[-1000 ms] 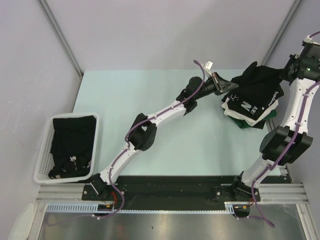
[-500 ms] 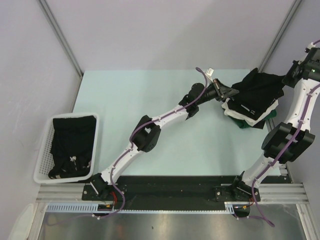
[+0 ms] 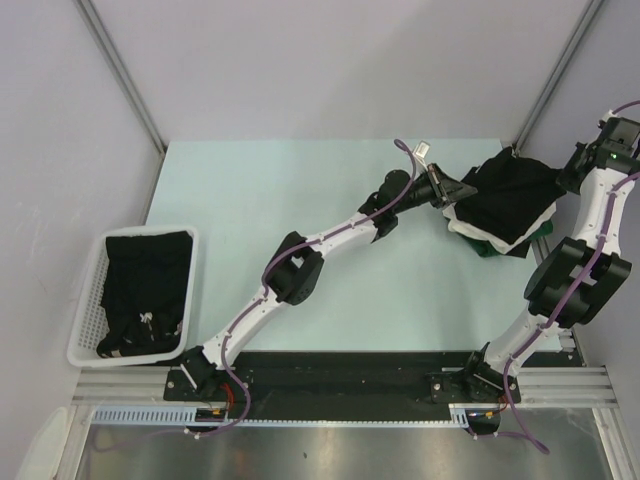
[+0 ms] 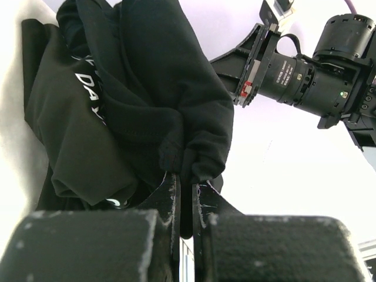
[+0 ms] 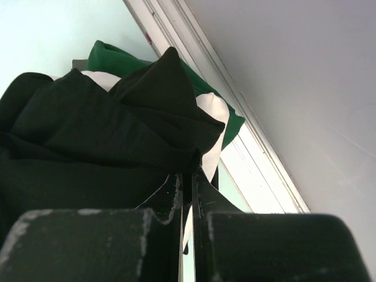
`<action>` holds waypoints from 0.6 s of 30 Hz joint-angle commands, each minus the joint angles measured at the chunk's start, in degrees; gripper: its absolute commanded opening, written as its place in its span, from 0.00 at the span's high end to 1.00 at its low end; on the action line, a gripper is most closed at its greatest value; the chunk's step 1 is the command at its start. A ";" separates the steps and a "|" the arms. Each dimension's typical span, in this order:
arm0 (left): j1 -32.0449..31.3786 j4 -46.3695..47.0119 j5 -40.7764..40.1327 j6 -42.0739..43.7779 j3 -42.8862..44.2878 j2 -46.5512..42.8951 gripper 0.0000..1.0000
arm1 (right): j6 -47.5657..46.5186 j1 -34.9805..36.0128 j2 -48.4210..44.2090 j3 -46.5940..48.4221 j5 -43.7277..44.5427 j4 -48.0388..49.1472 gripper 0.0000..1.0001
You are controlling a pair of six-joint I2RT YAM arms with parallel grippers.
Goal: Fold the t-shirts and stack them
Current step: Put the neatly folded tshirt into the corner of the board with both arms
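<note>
Presently, the left gripper (image 4: 183,176) has its jaws pressed together on a bunched fold of the black shirt (image 3: 510,195), at that shirt's 9 o'clock edge. The right gripper (image 5: 185,175) is likewise clamped on the same shirt, at its 3 o'clock corner. The cloth spans between the two grips. White lettering shows on it in the left wrist view.

Location: the black shirt lies over a stack at the table's (image 3: 300,190) 2 o'clock sector. A white shirt (image 3: 466,226) and a green shirt (image 3: 488,249) show beneath it along the stack's near edge.

Edges: the stack sits hard against the table's right edge. In the right wrist view the green shirt reaches close to the metal rail (image 5: 258,170) along that edge. The right arm stands outside the edge at 3 o'clock.

Open room: bare tabletop runs from the stack toward 9 o'clock, crossed only by the left arm (image 3: 300,265), which slants from 7 o'clock to the stack.

The basket (image 3: 85,310) sits at 8 o'clock on the left edge, well apart from the stack, with dark shirts (image 3: 145,290) inside.
</note>
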 commanded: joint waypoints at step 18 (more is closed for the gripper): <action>1.22 -5.98 4.84 2.85 -6.63 -6.95 0.43 | 0.20 -2.94 0.73 2.91 10.35 9.91 0.79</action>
